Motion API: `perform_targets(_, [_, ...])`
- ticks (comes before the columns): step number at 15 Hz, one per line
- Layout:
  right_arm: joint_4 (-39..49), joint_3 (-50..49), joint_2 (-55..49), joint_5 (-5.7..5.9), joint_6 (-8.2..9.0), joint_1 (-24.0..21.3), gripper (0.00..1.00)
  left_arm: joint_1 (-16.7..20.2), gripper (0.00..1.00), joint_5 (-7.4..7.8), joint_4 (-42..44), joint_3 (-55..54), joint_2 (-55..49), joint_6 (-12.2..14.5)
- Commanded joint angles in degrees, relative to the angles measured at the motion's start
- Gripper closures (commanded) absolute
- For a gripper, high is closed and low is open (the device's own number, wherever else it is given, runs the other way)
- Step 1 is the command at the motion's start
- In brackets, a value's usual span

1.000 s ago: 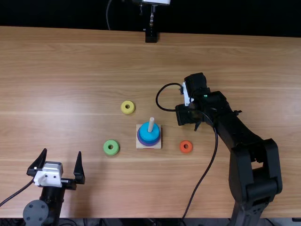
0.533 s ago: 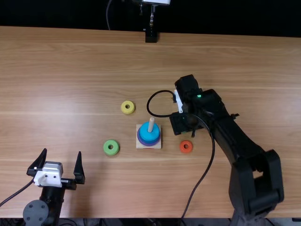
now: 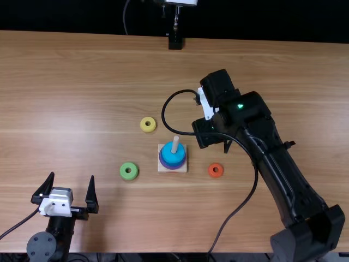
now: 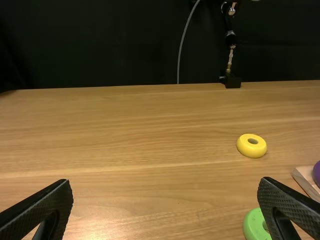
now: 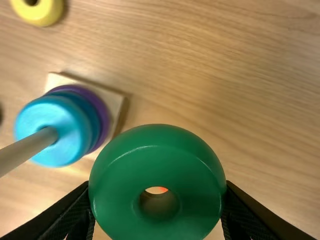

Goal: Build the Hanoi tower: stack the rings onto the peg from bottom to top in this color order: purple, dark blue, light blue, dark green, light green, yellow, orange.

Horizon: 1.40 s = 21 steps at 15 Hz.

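Black L gripper (image 3: 72, 176) is off by the near L side of the table (image 3: 109, 218), fingers wide apart, nothing btw them. Next, lt green ring (image 3: 129, 171), flat on the wood; yellow ring (image 3: 148, 124) farther back, also flat. Then the wood base (image 5: 116, 100) w/ peg (image 3: 175, 145): purple ring (image 5: 104, 117) at bottom, what looks like dk blue ring (image 5: 86, 120) above it, lt blue ring (image 3: 172, 158) on top. So approx 3 of 7 done, order OK. Orange ring (image 3: 216, 170) lies flat, R of base, not touching. R gripper (image 5: 157, 210) is clamped on dk green ring (image 5: 157, 150), held up off the table near the peg. That's no. 4, prob. next on; after it lt green, yellow, orange to go.
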Motion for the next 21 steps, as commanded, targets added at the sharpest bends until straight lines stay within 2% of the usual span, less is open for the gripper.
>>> perform_targets(1, [-1.76,5.33,-1.09,-0.13,0.15,1.67,1.00,0.79,0.00,0.14,-0.77,-1.23,-0.71,0.59])
perform_targets(7, [-4.71,11.92,-0.74,-0.03,0.78,9.58,1.00,0.79,0.00,0.14,-0.77,-1.23,-0.71,0.59])
perform_targets(8, [-4.71,11.92,-0.74,-0.03,3.10,10.64,1.00,0.79,0.00,0.14,-0.77,-1.23,-0.71,0.59])
perform_targets(9, [-4.82,11.92,-0.74,-0.03,4.47,11.43,1.00,0.79,0.00,0.14,-0.77,-1.23,-0.71,0.59])
perform_targets(12, [-4.71,11.30,-0.83,-0.03,4.69,13.01,1.00,0.79,0.00,0.14,-0.77,-1.23,-0.71,0.59])
perform_targets(21, [-4.50,11.04,-1.09,0.29,4.47,12.40,1.00,0.79,0.00,0.14,-0.77,-1.23,-0.71,0.59])
